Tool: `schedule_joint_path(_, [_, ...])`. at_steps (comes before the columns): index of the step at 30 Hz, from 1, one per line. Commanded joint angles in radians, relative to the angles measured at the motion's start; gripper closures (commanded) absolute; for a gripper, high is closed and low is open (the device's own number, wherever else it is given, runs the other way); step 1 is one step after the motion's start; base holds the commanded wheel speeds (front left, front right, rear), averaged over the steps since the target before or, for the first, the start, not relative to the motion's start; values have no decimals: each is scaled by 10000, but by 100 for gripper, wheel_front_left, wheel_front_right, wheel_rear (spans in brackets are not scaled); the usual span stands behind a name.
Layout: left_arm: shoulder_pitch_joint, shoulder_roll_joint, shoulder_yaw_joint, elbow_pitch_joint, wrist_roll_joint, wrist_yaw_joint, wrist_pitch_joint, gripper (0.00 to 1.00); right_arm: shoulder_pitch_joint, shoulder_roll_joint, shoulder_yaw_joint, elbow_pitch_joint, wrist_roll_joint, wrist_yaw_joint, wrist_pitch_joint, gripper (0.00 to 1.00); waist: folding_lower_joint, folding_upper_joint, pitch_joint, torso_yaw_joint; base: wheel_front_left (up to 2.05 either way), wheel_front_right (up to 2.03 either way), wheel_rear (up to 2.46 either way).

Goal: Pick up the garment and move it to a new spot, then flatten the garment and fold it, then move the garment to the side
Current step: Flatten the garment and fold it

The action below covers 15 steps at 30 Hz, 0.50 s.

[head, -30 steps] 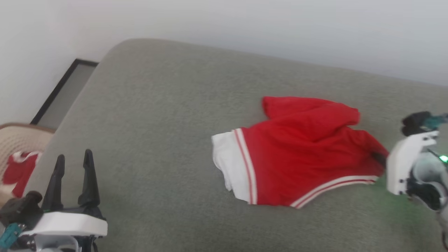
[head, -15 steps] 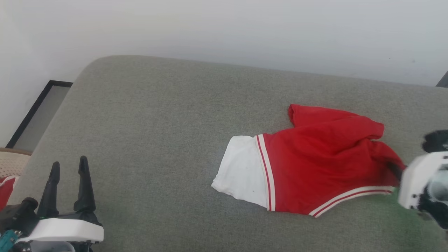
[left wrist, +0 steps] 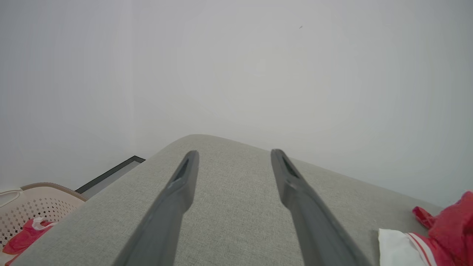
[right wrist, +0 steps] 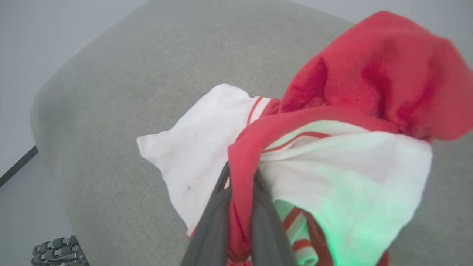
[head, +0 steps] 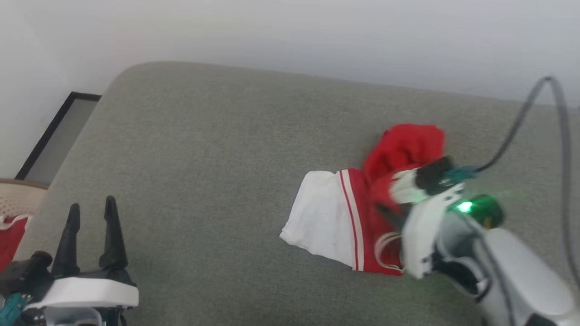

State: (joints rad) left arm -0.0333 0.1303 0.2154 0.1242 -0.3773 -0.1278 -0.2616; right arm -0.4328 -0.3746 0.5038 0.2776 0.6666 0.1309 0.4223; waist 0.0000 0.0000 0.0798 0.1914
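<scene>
Right of centre, the right gripper [right wrist: 241,181] clamps the soft red, white-sleeved shirt [head: 326,213]; lower left, the left gripper [head: 92,203] gapes open.

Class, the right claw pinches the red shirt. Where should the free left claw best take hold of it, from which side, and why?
Probably the outer edge of the white sleeve panel, approached from the robot's left over the grey upholstery. That panel of the red shirt lies flat and spread toward the open left claw, clear of the bunched fold in the right claw.
</scene>
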Motion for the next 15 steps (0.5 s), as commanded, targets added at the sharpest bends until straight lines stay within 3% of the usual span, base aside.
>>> schedule_joint_path(1, [-157,-12,-48,-12,2,-19,-48,0,-132,155,246,-9,-25,-3,48,100,0,0,79,101,0,0,0])
schedule_joint_path(6, [-335,-43,-102,54,61,-20,-48,0,-361,525,1058,505,-39,-3,-12,99,0,0,196,294,0,0,0])
schedule_joint_path(8, [-324,-45,-96,80,82,-20,-48,0,-473,585,1227,747,19,-5,-99,48,0,0,217,333,0,0,0])
schedule_joint_path(9, [-322,-45,-89,95,97,-20,-48,0,-506,605,1282,823,90,-5,-166,0,0,0,222,348,0,0,0])
schedule_joint_path(15, [-146,-18,19,138,95,-19,-48,0,-677,293,1429,670,472,-5,-233,0,0,0,98,305,0,0,0])
